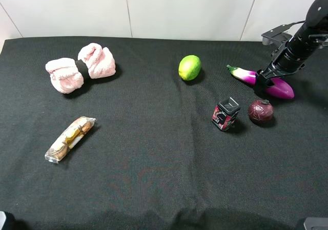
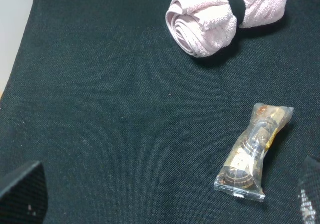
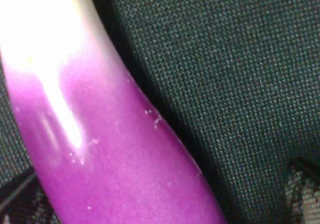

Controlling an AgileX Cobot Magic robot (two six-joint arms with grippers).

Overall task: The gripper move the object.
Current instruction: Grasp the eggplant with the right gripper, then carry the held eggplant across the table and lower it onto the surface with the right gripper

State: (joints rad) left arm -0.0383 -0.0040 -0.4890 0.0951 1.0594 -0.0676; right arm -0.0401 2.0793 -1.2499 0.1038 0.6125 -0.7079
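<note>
Right jaws stand apart, astride the eggplant (image 1: 282, 89) near its middle. In the right wrist view one finger (image 3: 302, 189) shows a strip of cloth between it and the glossy skin, and the other is partly hidden behind the eggplant (image 3: 100, 149). The eggplant lies on the worktop (image 1: 154, 179) near the far right corner, its stem toward the lime (image 1: 189, 67), which is well apart from it. A maroon fruit (image 1: 261, 111) and a black-and-red box (image 1: 225, 113) sit near it, toward the front edge. Left jaws are wide apart and hold nothing, above the left side, with a packet (image 2: 253, 151) and a pink towel (image 2: 210, 19) in their view.
</note>
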